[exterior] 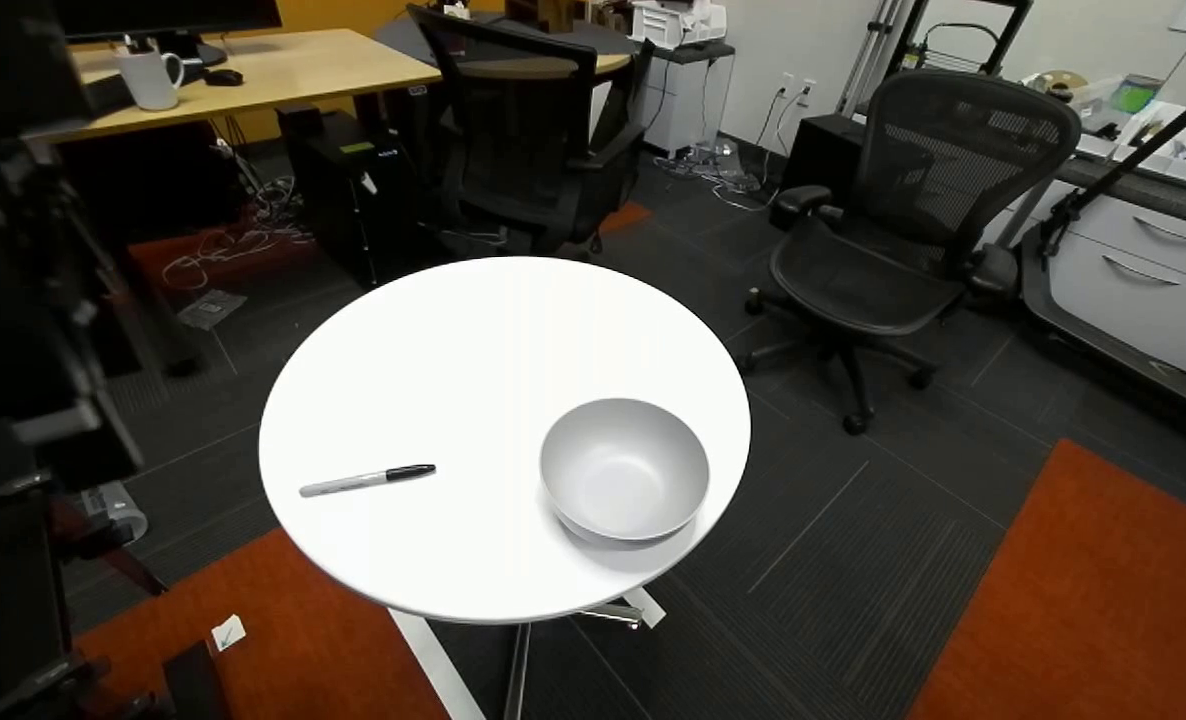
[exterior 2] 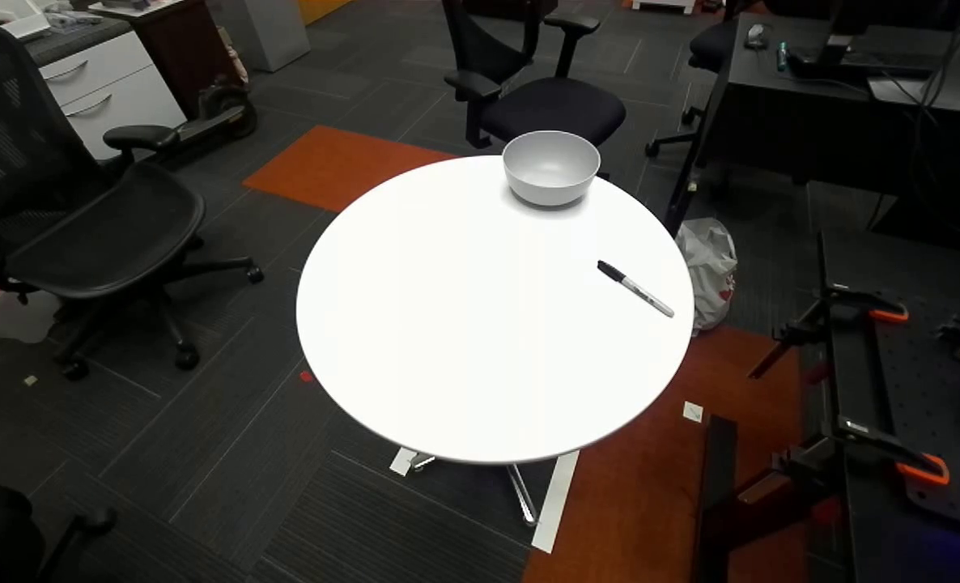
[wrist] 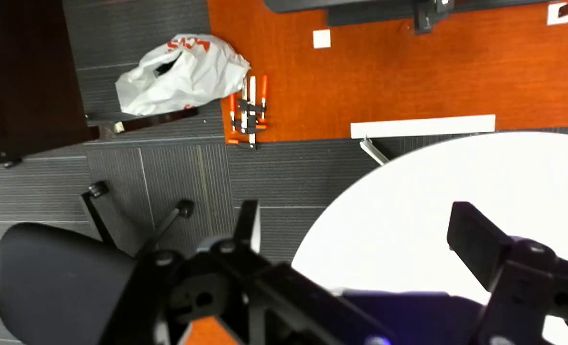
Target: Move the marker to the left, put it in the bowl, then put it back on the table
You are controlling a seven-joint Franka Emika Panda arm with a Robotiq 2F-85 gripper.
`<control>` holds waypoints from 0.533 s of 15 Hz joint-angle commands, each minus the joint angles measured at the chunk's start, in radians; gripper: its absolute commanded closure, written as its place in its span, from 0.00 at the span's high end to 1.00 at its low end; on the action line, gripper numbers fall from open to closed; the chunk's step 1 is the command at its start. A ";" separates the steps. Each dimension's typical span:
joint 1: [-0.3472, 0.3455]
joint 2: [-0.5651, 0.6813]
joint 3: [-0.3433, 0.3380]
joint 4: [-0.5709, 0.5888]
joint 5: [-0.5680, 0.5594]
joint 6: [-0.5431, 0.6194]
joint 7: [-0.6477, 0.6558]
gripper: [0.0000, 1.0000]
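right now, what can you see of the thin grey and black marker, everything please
The thin grey-and-black marker has a pale grey barrel with dark printing, too small to read, and a black cap that appears to be on; both look like plastic. It lies flat on the round white table, barrel end near the edge, cap end towards the round silver-grey bowl, which it does not touch. Only the table touches it.

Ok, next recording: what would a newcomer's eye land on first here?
Probably the big round white table, bright against the dark carpet in both exterior views. Near its edge are a silver-grey bowl and, apart from it, a marker. In the wrist view, the dark fingers stand wide apart in the lower half.
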 commanded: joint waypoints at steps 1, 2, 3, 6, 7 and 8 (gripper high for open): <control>0.035 0.126 0.022 0.018 0.060 0.157 0.047 1.00; 0.046 0.156 0.022 0.017 0.091 0.207 0.041 1.00; 0.053 0.188 0.028 0.020 0.114 0.250 0.049 1.00; 0.078 0.276 0.038 0.021 0.202 0.359 0.044 1.00; 0.086 0.305 0.043 0.019 0.233 0.398 0.050 1.00; 0.090 0.335 0.050 0.022 0.255 0.426 0.067 1.00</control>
